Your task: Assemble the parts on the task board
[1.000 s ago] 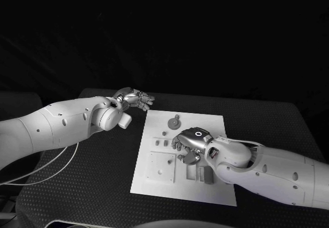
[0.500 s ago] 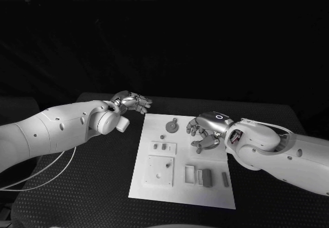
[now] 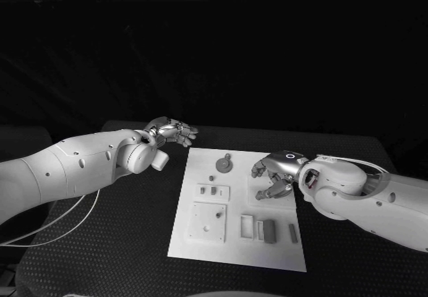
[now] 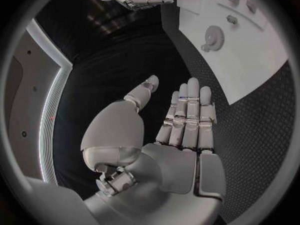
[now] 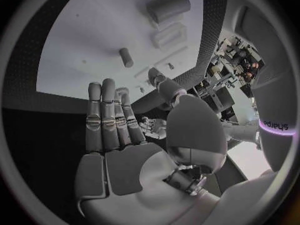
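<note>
Right hand (image 3: 272, 176) has moved sideways, fingers spread above task board (image 3: 201, 241).

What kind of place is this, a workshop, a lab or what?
Probably a robotics lab test bench: a white task board with small grey parts lies on a black table, with the left hand and right hand hovering, both holding nothing.

White board (image 3: 281, 241), grey parts (image 3: 268, 231) on it, black dotted-texture surface (image 3: 116, 235), silver robot hand (image 3: 274, 175), white arms (image 3: 62, 170)
</note>
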